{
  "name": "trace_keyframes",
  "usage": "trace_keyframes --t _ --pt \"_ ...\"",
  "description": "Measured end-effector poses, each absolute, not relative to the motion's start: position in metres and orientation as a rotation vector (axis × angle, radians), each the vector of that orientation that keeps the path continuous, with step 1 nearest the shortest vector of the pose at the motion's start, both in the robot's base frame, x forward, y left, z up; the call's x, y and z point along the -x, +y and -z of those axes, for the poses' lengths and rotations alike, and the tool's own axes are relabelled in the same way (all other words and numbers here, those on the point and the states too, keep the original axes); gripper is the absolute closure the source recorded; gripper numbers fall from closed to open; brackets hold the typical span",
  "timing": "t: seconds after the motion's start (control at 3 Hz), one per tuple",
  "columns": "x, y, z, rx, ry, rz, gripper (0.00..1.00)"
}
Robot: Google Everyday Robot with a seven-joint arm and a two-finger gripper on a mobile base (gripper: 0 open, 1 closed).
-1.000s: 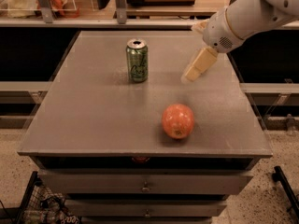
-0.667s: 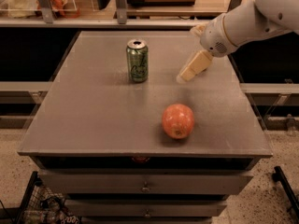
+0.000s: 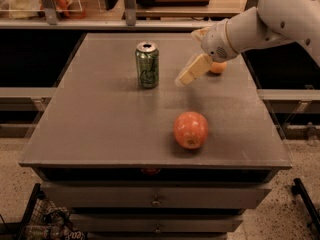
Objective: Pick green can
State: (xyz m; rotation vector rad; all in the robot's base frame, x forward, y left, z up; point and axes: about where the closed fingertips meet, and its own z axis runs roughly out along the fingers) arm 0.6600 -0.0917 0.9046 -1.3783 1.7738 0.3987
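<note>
The green can (image 3: 147, 65) stands upright on the grey table (image 3: 100, 129), toward its back and left of centre. It has a silver top rim and pale lettering. My gripper (image 3: 186, 75) hangs over the table just to the right of the can, a short gap away from it, at about the can's height. Its pale fingers (image 3: 194, 70) point down and to the left. The white arm reaches in from the upper right.
A red-orange apple (image 3: 190, 129) lies near the table's front, right of centre. A small orange fruit (image 3: 218, 67) sits behind the gripper, partly hidden by the arm. A shelf with clutter runs behind the table. Drawers and a wire basket are below the front edge.
The gripper has moved left toward the can, closing much of the gap. The small orange fruit now shows behind the arm. The can and the apple have not moved.
</note>
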Motion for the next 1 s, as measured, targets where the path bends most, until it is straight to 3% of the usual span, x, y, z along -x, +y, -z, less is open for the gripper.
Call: trace_keyframes --t 1.0 --pt "-0.678 -0.023 -0.896 1.436 1.628 -0.619 0.0"
